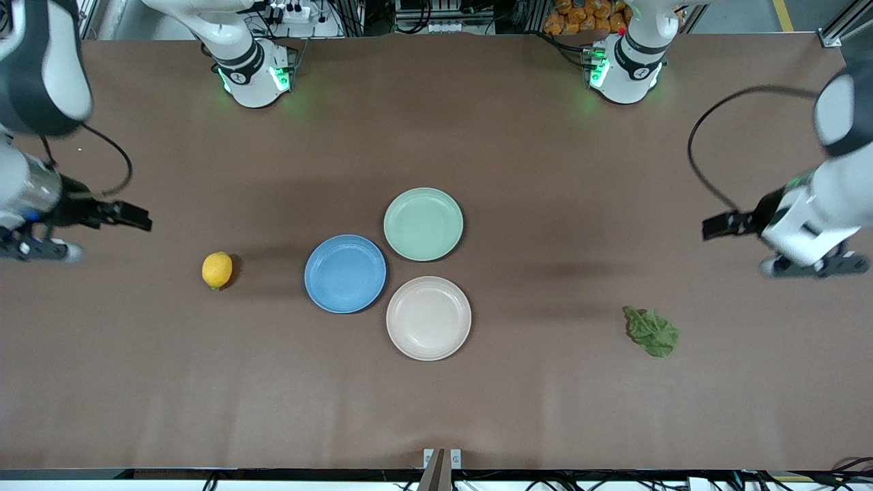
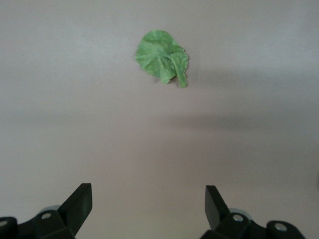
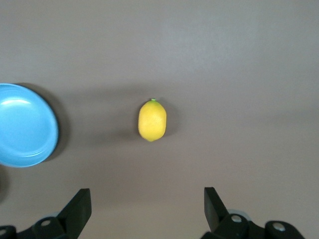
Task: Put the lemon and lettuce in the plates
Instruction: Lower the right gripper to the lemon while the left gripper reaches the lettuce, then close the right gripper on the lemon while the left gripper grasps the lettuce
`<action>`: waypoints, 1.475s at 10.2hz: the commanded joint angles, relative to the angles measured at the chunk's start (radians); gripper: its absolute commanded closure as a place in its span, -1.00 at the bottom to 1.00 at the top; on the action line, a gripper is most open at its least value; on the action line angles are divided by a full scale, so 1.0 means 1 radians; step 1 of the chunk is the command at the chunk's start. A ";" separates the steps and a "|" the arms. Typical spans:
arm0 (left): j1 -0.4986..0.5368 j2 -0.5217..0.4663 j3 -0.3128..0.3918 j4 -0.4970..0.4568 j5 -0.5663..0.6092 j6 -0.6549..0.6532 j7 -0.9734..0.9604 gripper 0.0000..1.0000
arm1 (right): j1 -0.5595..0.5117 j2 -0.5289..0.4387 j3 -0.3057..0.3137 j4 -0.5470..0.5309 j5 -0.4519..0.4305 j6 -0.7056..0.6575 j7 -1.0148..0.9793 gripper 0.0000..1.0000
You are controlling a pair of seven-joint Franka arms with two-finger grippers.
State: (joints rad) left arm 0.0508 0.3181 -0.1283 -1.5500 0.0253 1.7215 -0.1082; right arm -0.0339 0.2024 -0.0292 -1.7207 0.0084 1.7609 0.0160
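Since nothing is gripped yet, we are hovering the wide-open left gripper (image 2: 148, 205) near the lettuce (image 1: 653, 332) and the wide-open right gripper (image 3: 147, 206) near the lemon (image 1: 217, 269), both well apart from the blue plate (image 1: 345, 273).

the lemon (image 1: 217, 270) lies on its side on the brown table, yellow-orange and smooth, toward the right arm's end and well apart from the blue plate (image 1: 345, 273). that plate sits empty, its rim close to the cream-white plate (image 1: 428, 318), also empty and a little nearer the front camera. the lettuce (image 1: 653, 331) lies flat toward the left arm's end, one wrinkly green leaf with a short stem, well apart from both plates.
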 commanded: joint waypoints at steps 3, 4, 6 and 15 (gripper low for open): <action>0.000 0.226 -0.005 0.036 0.022 0.186 0.021 -1.00 | -0.047 0.231 0.008 0.018 0.016 0.084 0.002 -1.00; -0.005 0.277 -0.004 0.041 0.022 0.211 0.016 -1.00 | -0.046 0.270 0.008 0.018 0.075 0.122 -0.002 -1.00; -0.009 0.364 0.004 0.108 0.070 0.243 0.016 -1.00 | -0.014 0.351 0.008 0.006 0.108 0.214 -0.005 -1.00; -0.025 0.529 0.006 0.120 0.090 0.546 0.019 -0.69 | -0.011 0.402 0.008 -0.114 0.114 0.357 -0.070 -1.00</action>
State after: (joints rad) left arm 0.0325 0.8295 -0.1293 -1.4492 0.0909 2.2603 -0.1037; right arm -0.0347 0.6091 -0.0237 -1.8089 0.1011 2.1001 -0.0293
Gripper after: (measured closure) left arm 0.062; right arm 0.000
